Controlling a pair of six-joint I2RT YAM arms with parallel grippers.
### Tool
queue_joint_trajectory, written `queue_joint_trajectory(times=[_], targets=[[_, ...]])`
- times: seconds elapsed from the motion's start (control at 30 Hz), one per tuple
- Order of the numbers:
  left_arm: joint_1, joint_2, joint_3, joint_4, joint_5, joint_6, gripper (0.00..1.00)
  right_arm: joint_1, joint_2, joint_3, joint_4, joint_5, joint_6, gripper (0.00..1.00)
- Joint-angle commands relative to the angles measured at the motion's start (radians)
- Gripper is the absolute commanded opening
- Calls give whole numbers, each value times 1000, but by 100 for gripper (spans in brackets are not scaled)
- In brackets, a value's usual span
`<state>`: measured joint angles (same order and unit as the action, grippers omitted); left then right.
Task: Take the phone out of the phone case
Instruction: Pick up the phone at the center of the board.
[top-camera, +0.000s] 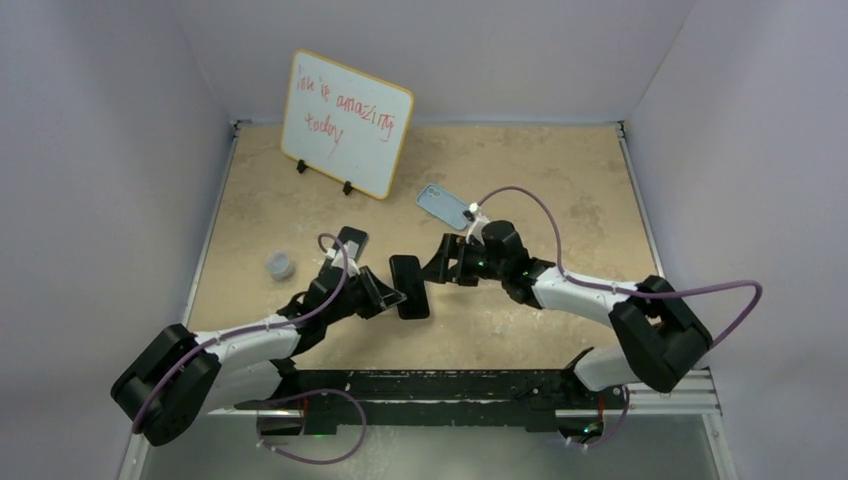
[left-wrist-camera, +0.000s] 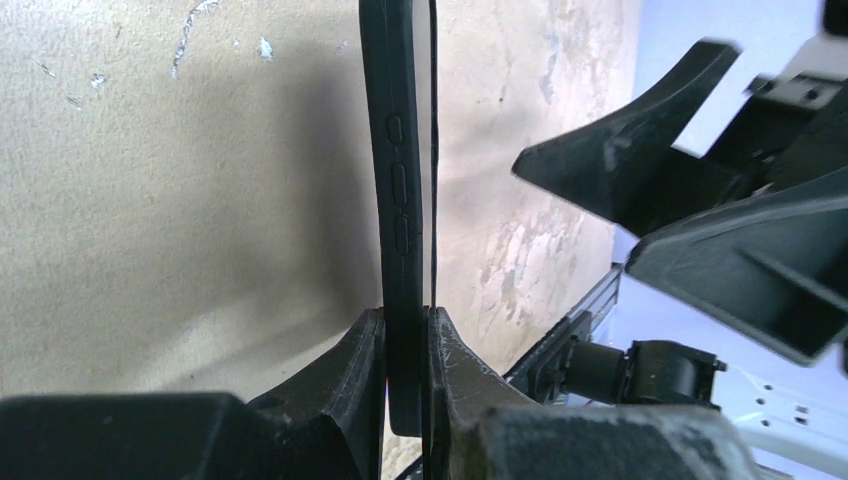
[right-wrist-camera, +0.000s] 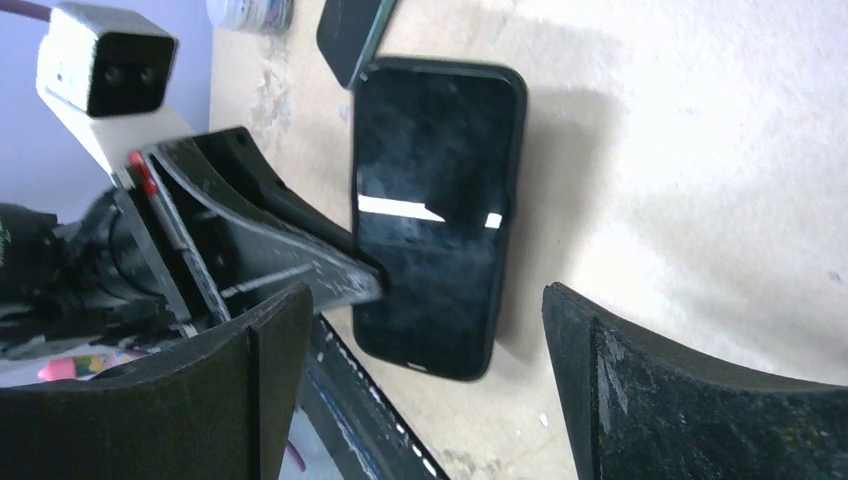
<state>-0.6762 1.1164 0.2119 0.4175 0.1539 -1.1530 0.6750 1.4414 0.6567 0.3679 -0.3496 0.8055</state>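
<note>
Phone: it's sitting in its black case, held up off the table by the look of it, a touch toward 6 o'clock of the middle.
Left gripper: I'm clamping the cased phone by one edge, coming in from 8 o'clock.
Right gripper: it's hanging spread wide, gripping nothing, at 2 o'clock of the phone.
Doing it well: I'm thinking pinch only the case lip, peel one corner first, and keep the left clamp firm.
Risk: probably squeezing the phone and case together.
</note>
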Motion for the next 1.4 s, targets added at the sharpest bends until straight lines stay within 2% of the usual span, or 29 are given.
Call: queue_joint_trajectory(times=[0.0,0.37,0.53,0.77,0.87,1.13,1.27,1.37], targets=[[3,-73,-12,185,21,-100,0,-12,-108,-97,133,-71,11,85],[13,-229,-39,271,23,-132,0,-14,-249,-233,249,-233,-58,78],[18,-220,-77,350,32,-170,0,-25,-228,-245,355,-335,-49,75],[41,-140,-127,528,89,-260,0,-35,-128,-239,476,-465,-1,66],[52,-131,-133,568,104,-281,0,-35,-107,-234,507,-479,9,63],[72,-179,-129,547,119,-281,0,-37,-82,-225,546,-519,6,54],[73,-182,-114,560,136,-276,0,-38,-56,-221,525,-492,9,55],[73,-183,-110,565,148,-273,0,-58,-37,-239,561,-445,58,62]])
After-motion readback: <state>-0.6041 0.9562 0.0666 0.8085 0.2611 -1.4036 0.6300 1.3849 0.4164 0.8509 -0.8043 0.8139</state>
